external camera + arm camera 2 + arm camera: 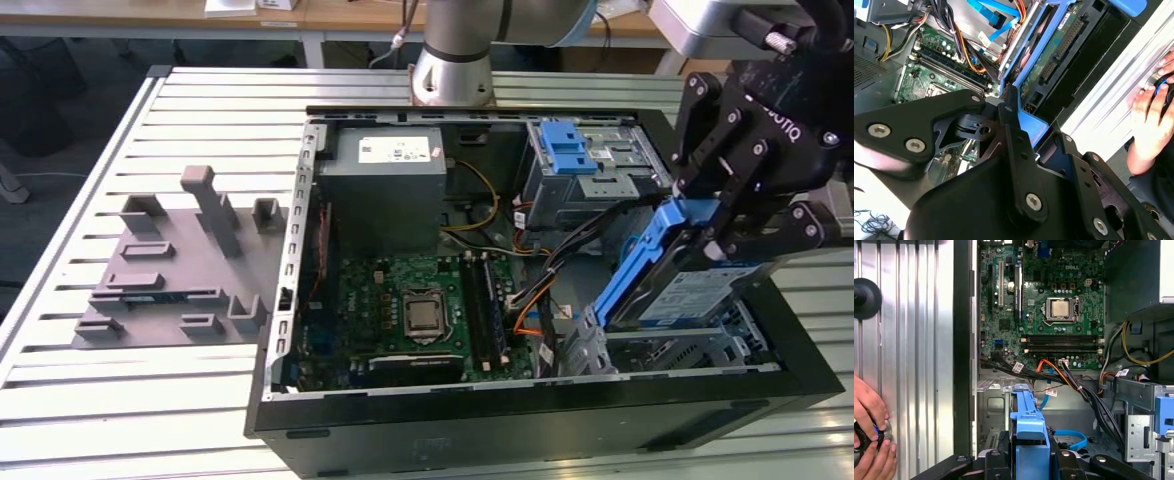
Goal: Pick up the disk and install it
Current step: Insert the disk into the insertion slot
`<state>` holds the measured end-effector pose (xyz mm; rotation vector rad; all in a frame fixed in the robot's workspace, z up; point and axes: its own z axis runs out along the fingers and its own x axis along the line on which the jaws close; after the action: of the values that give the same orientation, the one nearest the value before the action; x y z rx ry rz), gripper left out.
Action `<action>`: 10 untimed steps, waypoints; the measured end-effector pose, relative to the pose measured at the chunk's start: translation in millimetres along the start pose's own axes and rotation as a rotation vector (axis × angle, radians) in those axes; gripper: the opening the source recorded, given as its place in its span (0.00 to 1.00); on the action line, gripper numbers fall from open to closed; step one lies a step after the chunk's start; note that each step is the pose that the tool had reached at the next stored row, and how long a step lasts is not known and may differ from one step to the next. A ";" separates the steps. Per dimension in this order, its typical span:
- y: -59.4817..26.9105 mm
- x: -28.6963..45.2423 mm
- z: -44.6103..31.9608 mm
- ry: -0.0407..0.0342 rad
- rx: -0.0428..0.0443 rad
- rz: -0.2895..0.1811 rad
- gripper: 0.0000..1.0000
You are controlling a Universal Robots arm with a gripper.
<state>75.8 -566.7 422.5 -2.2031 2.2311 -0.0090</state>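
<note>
Exterior view: a slatted metal bench carries an open computer case. The disk hangs tilted over the case's drive bay at the exterior view's right, with the claw clamped on it.

Slatted metal table, computer case, grey fixture

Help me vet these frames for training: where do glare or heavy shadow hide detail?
Exterior view: even light, but the black gripper holding the disk reads as a dark mass. First wrist view: the table glares bright, the motherboard is evenly lit. Second wrist view: the table washes out beside the dark gripper.
</note>
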 end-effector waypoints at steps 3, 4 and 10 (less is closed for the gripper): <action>0.0 0.0 1.1 0.0000 0.0000 0.000 0.36; 0.0 0.0 1.6 0.0000 0.0000 0.000 0.36; 0.1 0.0 6.6 0.0000 0.0000 0.000 0.36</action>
<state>75.8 -566.7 415.9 -2.2032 2.2310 -0.0090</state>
